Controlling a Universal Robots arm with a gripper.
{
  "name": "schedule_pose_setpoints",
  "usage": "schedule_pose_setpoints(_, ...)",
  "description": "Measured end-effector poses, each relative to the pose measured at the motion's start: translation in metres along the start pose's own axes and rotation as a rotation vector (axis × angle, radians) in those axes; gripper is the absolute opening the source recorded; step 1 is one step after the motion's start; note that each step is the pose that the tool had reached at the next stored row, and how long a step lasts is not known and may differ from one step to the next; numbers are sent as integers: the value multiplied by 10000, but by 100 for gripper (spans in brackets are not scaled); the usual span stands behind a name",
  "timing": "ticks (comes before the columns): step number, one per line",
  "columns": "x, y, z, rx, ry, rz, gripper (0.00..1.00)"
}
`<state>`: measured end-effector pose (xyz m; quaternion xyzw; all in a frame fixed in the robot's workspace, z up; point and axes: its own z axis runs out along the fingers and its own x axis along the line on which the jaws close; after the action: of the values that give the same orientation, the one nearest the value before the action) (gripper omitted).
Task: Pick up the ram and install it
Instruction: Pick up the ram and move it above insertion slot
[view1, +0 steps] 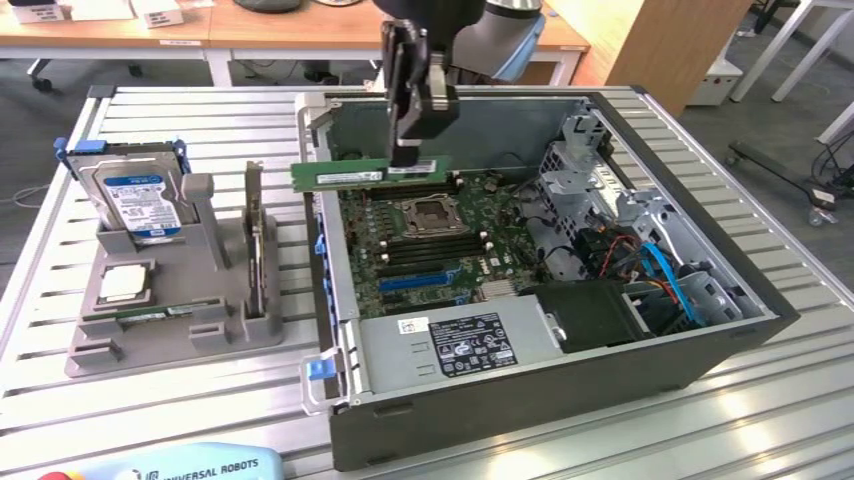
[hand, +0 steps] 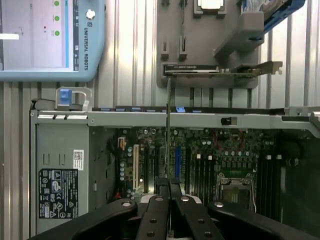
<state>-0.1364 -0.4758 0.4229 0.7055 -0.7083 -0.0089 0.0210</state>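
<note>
The ram (view1: 363, 175) is a long green stick with a pale sticker. It hangs level above the far left part of the open computer case (view1: 534, 390). My gripper (view1: 411, 158) is shut on its right end, pointing straight down. In the wrist view the ram (hand: 168, 125) shows edge-on as a thin line running out from between the black fingers (hand: 160, 192). It crosses the case wall above the motherboard (hand: 210, 150). The motherboard's memory slots (view1: 424, 252) lie below the ram, near the processor socket (view1: 431, 214).
A grey holder (view1: 174, 335) on the exterior view's left carries a blue-labelled hard drive (view1: 136, 195), an upright dark card (view1: 252, 235), a chip (view1: 123, 283) and another green stick (view1: 150, 313). The power supply (view1: 454, 345) fills the case's near side. A teach pendant (view1: 187, 465) lies at the table's near edge.
</note>
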Motion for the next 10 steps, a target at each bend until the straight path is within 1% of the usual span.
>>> schedule_pose_setpoints(5, -1, -198, -9, 0, 0, -1, 11)
schedule_pose_setpoints(10, -1, -413, -18, 0, 0, -1, 11)
